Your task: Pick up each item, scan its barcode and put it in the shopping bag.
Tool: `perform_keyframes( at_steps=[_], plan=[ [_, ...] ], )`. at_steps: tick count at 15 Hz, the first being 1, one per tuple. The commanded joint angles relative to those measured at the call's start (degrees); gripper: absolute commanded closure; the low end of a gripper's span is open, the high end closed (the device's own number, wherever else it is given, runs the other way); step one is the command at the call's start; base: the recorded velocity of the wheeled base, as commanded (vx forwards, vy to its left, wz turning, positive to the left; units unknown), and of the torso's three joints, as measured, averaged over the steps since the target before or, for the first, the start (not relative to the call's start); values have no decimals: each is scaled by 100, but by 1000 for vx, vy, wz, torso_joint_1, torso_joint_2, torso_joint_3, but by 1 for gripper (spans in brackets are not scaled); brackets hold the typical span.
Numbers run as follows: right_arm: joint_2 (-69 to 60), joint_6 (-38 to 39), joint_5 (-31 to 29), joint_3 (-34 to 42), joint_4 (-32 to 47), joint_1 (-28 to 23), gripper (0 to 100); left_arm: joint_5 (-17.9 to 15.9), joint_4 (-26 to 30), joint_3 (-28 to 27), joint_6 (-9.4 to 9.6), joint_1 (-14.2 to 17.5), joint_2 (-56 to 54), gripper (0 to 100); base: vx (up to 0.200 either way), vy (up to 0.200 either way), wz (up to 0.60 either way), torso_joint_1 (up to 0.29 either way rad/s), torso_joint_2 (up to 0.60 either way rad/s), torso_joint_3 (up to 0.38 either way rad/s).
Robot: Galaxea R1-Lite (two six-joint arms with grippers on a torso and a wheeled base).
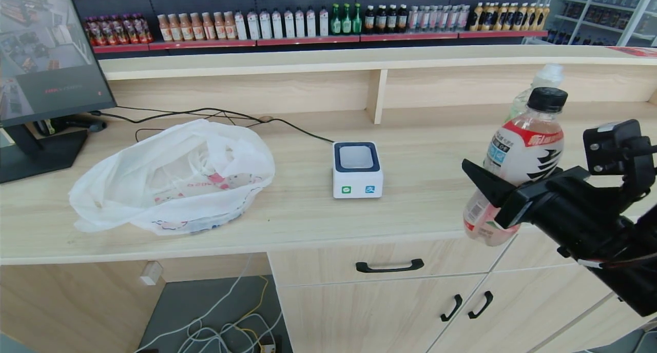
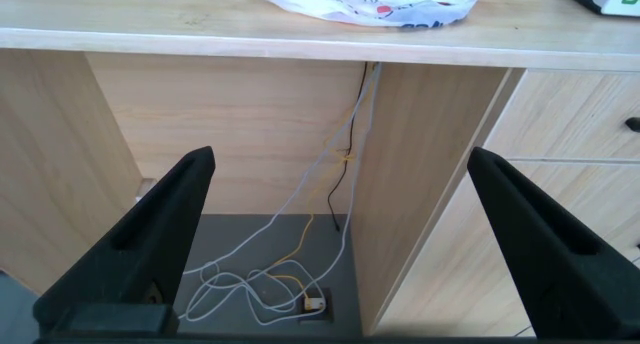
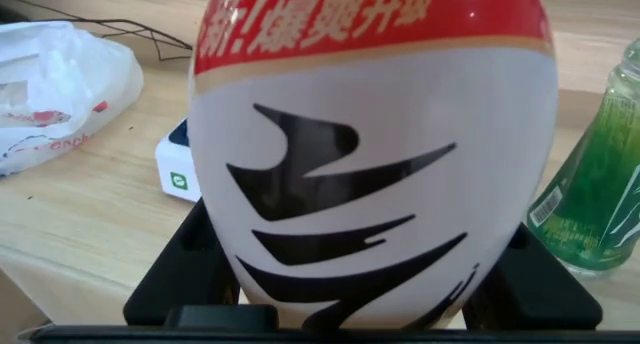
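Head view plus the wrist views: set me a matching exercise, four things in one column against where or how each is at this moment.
Things
1. shopping bag
2. barcode scanner
3. black-capped bottle
4. left pincer

Places or states
A. open, held low before the gap under the counter
B. gripped in the right pincer, lifted at the counter's right end
C. lying crumpled on the counter's left part
D. standing mid-counter, window facing up

Pairs: 1-C, 2-D, 3-B, 4-A.
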Motion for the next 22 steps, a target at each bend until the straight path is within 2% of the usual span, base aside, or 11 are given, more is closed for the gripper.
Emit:
perform_keyframes(
  at_steps=[1,4,7,10,12,13,14,17,19,22],
  plan=[
    [-179,5,51,96,-2,53,100,2,0,0,6,0,-2,0,0,0,0,0,0,0],
    [-258,32,834,157,-11,299,100,2,0,0,-3,0,-2,0,0,0,0,0,0,0],
    [-284,128,1045,-1,-11,677,100,2,0,0,6,0,-2,0,0,0,0,0,0,0],
    [-231,568,1836,25,-11,808,100,2,0,0,-3,0,-2,0,0,0,0,0,0,0],
    [-100,981,2038,-63,-151,844,100,2,0,0,6,0,-2,0,0,0,0,0,0,0],
    [6,1192,2389,-107,-292,852,100,2,0,0,-3,0,-2,0,0,0,0,0,0,0],
    [208,1289,2574,-335,-389,835,100,-6,0,0,-3,0,-2,0,0,0,0,0,0,0],
    [788,1517,2627,-1196,-424,844,100,-6,0,0,6,-9,-2,0,0,0,0,0,0,0],
    [1087,1535,3233,-1469,-556,861,100,2,0,0,6,0,-2,0,0,0,0,0,0,0],
    [1105,1834,3409,-1609,-670,931,100,2,0,0,6,0,-2,0,0,0,0,0,0,0]
  ],
)
